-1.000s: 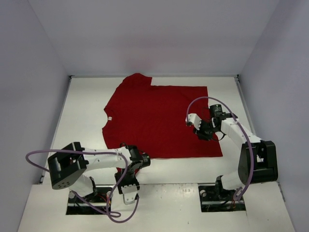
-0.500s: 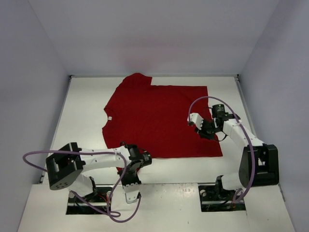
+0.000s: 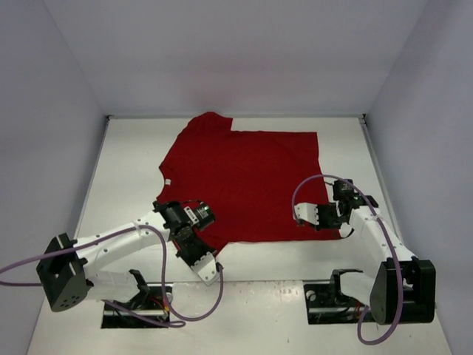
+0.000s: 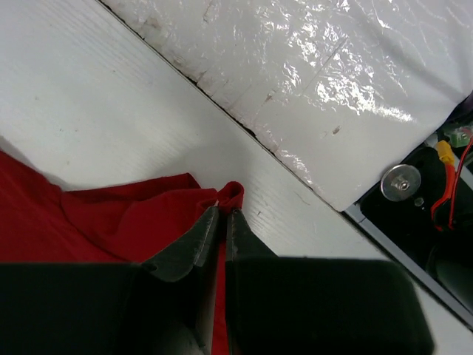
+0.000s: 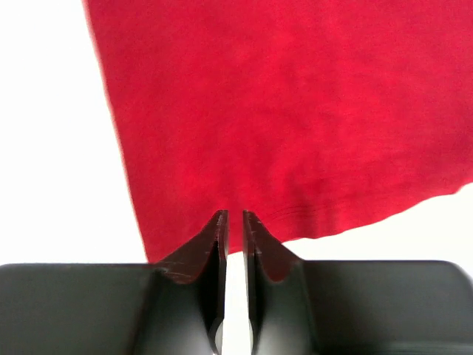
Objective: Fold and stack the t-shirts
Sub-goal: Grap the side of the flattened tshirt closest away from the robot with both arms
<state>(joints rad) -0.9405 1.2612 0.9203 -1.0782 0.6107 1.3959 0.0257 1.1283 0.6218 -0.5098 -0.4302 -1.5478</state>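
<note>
The dark red t-shirt (image 3: 240, 181) lies spread on the white table, neck and small white tag (image 3: 168, 181) to the left, hem to the right. My left gripper (image 3: 189, 241) is at its near left part. In the left wrist view it (image 4: 222, 211) is shut on a fold of the red cloth (image 4: 111, 222), which shows between the jaws. My right gripper (image 3: 329, 222) is at the shirt's near right corner. In the right wrist view its jaws (image 5: 234, 214) stand almost closed over the stitched hem (image 5: 318, 214), with red cloth and white table in the thin gap.
Grey walls close in the table (image 3: 133, 148) on three sides. A seam and a shiny white sheet (image 4: 332, 66) run along the near edge, where the arm base mounts (image 3: 340, 299) sit. Purple cables (image 3: 185, 310) loop beside both arms.
My left arm has risen and moved a little away from the near edge, carrying the held cloth with it. My right gripper has moved from over the shirt toward its near right corner.
</note>
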